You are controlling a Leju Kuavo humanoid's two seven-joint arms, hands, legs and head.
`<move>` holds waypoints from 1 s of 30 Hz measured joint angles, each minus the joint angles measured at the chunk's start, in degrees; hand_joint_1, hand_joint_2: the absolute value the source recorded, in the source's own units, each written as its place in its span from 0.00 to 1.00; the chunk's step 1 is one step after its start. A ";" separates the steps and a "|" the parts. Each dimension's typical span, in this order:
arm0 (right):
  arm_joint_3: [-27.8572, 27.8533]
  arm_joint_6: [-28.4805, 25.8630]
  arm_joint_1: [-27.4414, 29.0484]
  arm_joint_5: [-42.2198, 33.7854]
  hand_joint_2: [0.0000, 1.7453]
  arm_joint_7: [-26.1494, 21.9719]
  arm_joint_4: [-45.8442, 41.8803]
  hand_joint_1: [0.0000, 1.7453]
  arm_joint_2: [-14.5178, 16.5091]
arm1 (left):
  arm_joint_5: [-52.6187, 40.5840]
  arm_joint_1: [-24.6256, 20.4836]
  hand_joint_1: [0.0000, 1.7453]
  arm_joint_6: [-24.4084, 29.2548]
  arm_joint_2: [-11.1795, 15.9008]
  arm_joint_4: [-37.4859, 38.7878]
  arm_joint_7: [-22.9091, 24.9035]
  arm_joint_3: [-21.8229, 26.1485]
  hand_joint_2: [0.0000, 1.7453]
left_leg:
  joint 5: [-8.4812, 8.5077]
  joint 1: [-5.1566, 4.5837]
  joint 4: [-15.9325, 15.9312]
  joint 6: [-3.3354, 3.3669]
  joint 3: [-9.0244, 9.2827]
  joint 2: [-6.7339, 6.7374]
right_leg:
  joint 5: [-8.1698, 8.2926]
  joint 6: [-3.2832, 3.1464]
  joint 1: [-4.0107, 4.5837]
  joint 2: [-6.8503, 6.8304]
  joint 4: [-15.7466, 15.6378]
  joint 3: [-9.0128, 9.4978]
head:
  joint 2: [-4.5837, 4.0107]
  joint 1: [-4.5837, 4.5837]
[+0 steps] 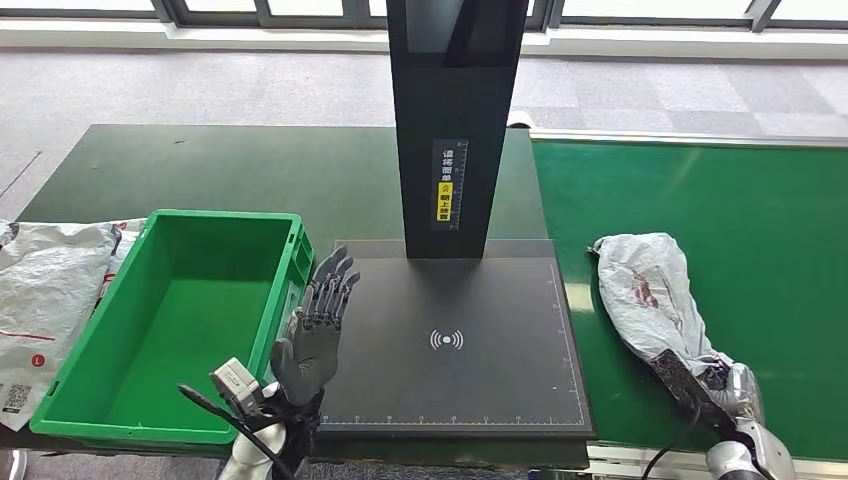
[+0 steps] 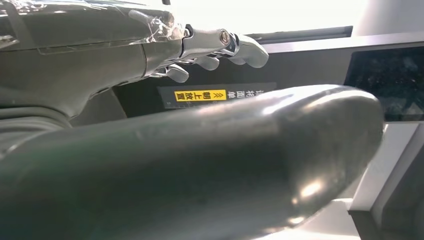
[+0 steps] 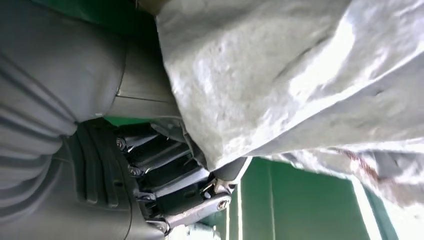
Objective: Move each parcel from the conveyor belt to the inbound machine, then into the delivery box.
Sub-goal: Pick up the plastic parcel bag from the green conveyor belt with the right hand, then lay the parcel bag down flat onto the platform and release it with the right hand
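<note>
A grey plastic parcel (image 1: 645,290) lies on the green conveyor belt (image 1: 720,190) at the right. My right hand (image 1: 692,385) grips its near end, and in the right wrist view the bag (image 3: 280,75) sits between the thumb and the curled fingers (image 3: 165,175) of that hand (image 3: 95,165). The inbound machine is a black flat platform (image 1: 480,380) with a tall black column (image 1: 455,120). My left hand (image 1: 315,330) hovers open, fingers straight, over the platform's left edge beside the green delivery box (image 1: 225,216). In the left wrist view that hand (image 2: 165,150) holds nothing.
The green box stands empty on the dark table (image 1: 200,165), left of the platform. White parcels (image 1: 45,290) lie on the table's left edge beside the box. The belt stretches away behind the held parcel.
</note>
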 joint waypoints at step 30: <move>26.93 -2.88 27.35 -16.17 1.00 -7.30 -68.52 1.00 20.60 | -0.29 5.01 0.00 0.28 -0.37 -10.22 -0.02 2.39 0.00 | 0.00 0.06 -0.05 -0.03 -0.12 -0.09 | -0.14 -0.10 0.05 -0.10 0.08 -0.12 | 0.00 -0.01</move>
